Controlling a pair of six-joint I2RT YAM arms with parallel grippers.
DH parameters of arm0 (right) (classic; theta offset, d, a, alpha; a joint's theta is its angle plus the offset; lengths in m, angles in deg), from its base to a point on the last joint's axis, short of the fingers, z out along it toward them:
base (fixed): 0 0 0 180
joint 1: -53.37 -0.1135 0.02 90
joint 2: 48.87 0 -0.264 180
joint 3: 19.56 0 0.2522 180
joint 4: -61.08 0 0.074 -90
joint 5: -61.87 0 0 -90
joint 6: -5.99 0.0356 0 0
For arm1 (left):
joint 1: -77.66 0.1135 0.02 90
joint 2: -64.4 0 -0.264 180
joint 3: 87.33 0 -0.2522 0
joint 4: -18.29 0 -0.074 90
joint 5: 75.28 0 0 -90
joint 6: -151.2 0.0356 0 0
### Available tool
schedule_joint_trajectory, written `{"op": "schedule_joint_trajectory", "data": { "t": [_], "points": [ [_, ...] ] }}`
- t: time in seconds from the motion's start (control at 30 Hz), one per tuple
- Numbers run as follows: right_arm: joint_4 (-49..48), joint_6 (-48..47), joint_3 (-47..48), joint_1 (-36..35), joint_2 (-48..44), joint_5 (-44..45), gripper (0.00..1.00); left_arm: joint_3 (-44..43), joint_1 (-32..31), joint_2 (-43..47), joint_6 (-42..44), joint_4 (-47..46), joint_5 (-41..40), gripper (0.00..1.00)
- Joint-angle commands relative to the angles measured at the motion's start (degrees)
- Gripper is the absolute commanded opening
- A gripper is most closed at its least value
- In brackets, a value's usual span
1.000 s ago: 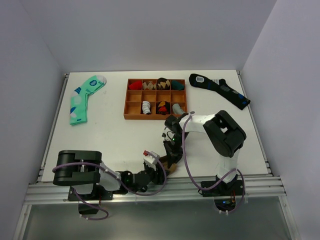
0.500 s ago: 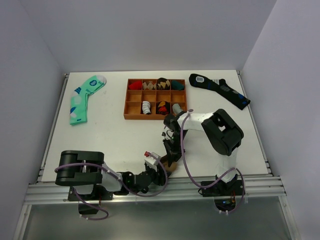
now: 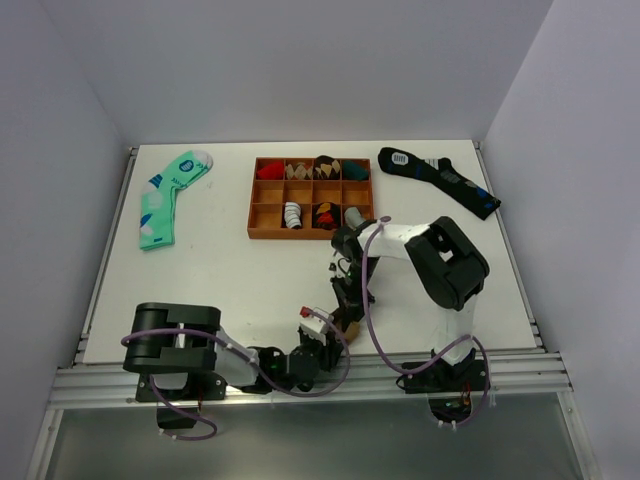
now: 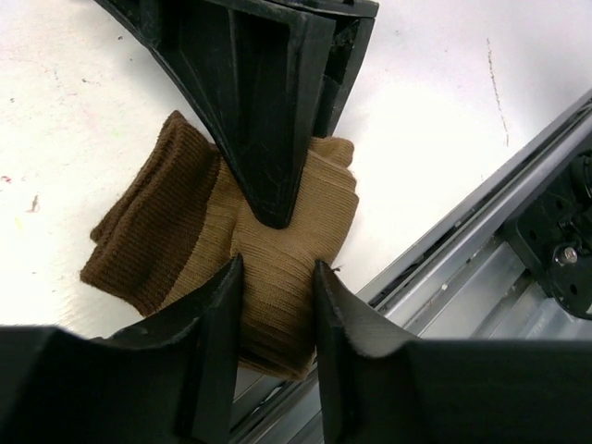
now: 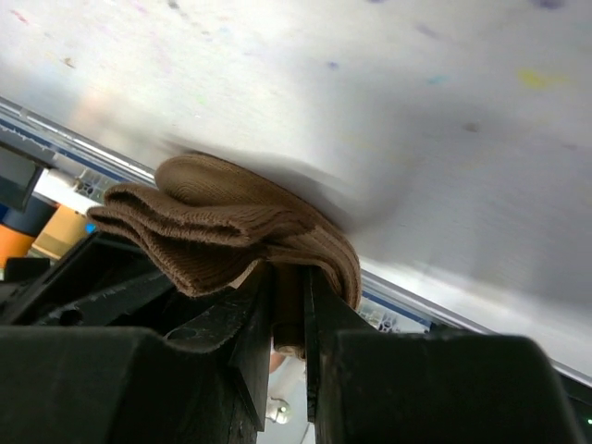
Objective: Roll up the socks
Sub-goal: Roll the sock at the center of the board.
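Note:
The tan-brown socks [image 4: 277,236] lie folded in a bundle at the table's near edge, with the darker ribbed cuff [image 4: 148,227] to the left. My left gripper [image 4: 277,282] grips the tan end of the bundle from the near side, one finger on each flank. My right gripper [image 5: 289,277] comes down from above and is shut on a fold of the socks [image 5: 213,217]. In the top view the socks [image 3: 353,327] show only as a small tan patch between the left gripper [image 3: 333,338] and the right gripper [image 3: 347,317].
A wooden tray [image 3: 250,215] with rolled socks in its compartments stands at the back middle. A mint-green sock [image 3: 165,195] lies at the back left, a dark navy sock [image 3: 440,180] at the back right. The metal rail [image 4: 481,250] runs right beside the bundle.
My left gripper has slid right along the near edge onto the socks. The right gripper has stayed on the bundle, shifting slightly right.

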Motion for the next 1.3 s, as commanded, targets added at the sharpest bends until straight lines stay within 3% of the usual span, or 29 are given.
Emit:
{"op": "schedule_joint_trajectory", "data": {
  "t": [0.0,0.17,0.4,0.6,0.83,1.27],
  "points": [
    [-5.3,0.9,-0.4,0.7,-1.0,4.8,0.0,-0.3,-1.5,-5.9,-3.5,20.0,8.7,0.3],
    [-8.3,2.1,-1.6,0.7,-3.5,3.7,0.02,-0.8,-1.5,-6.4,-4.2,21.0,9.3,0.1],
    [-15.7,6.2,-4.0,0.7,-12.1,4.7,0.27,-1.3,-0.8,-7.2,-5.3,22.0,12.7,0.0],
    [-21.7,10.6,-6.4,0.8,-19.9,5.1,0.35,2.6,1.1,-6.4,-7.2,15.7,19.5,0.0],
    [-27.6,14.2,-10.0,1.8,-29.0,8.9,0.37,3.2,3.5,-7.6,-8.9,14.0,26.0,0.0],
    [-42.8,24.6,-29.6,4.9,-50.1,15.0,0.38,4.5,10.7,-7.4,-12.8,17.6,38.8,0.0]
  ]
}}
